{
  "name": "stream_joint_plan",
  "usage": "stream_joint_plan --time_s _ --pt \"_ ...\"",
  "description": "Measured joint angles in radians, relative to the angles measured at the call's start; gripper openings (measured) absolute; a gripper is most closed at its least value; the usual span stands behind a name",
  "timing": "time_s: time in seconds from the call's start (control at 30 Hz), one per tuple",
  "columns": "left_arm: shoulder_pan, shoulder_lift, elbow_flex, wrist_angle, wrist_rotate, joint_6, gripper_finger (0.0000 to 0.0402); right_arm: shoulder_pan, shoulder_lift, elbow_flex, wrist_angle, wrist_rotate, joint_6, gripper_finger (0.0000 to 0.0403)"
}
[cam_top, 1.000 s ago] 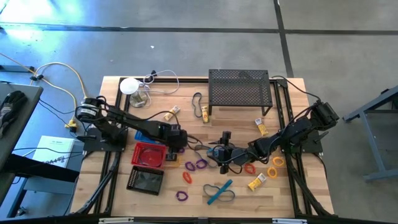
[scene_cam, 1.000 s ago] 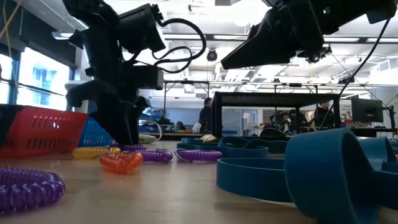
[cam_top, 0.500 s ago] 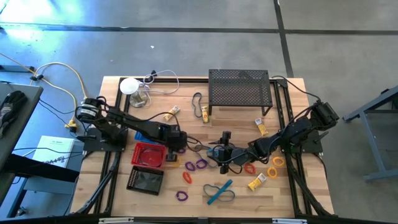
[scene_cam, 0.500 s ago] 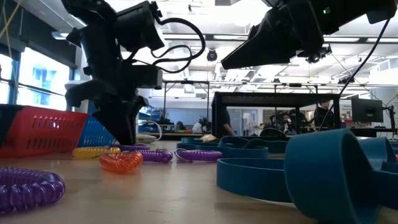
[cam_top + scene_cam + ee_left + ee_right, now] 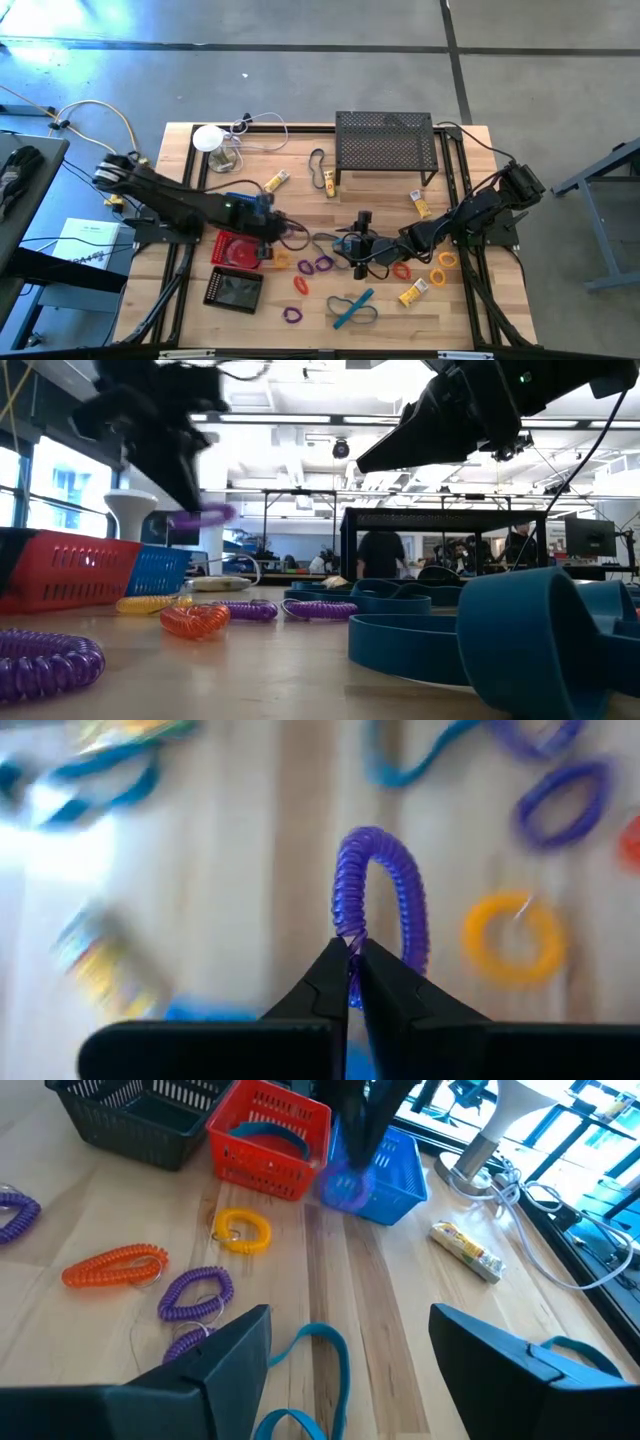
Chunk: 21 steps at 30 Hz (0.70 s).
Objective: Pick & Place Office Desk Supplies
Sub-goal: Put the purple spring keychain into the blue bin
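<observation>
We have a purple coil ring (image 5: 380,905) pinched at one end between the closed jaws of the left gripper (image 5: 350,965), the loop standing out ahead of the fingertips with its long axis running away from them, clear of the worktop (image 5: 390,195). In the low view it hangs as a purple smear (image 5: 200,516) in the air above the baskets. The high view puts the left gripper (image 5: 266,225) right at the far corner of the red basket (image 5: 232,250), beside a small blue basket (image 5: 385,1175), with a black basket (image 5: 232,290) on the red one's near side. Which basket takes the ring we cannot say, but we judge the drop turns on that one relation: the ring lies forward of the jaws, so the loop, not the wrist, must sit over a basket mouth before they part. Our right gripper (image 5: 345,1345) waits with jaws wide and empty over the middle of the worktop, above a blue elastic loop (image 5: 310,1345). More rings remain loose there: yellow (image 5: 243,1230), orange (image 5: 115,1265) and purple (image 5: 195,1292), plus a yellow-and-white tube (image 5: 465,1248).
</observation>
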Motion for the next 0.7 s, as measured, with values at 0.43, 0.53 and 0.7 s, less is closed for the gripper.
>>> stream_joint_plan --time_s 0.43,0.53,0.7 --pt "0.192 -0.228 -0.017 -0.415 0.04 -0.185 0.0007 0.003 0.0 0.0 0.0 0.0 0.004 0.026" --pt "0.256 -0.233 -0.038 -0.427 0.162 -0.187 0.0007 0.003 0.0 0.0 -0.004 -0.005 0.027 0.026" --pt "0.32 -0.226 -0.088 -0.434 0.186 -0.181 0.0007 0.003 0.0 0.0 -0.036 -0.027 0.097 0.026"
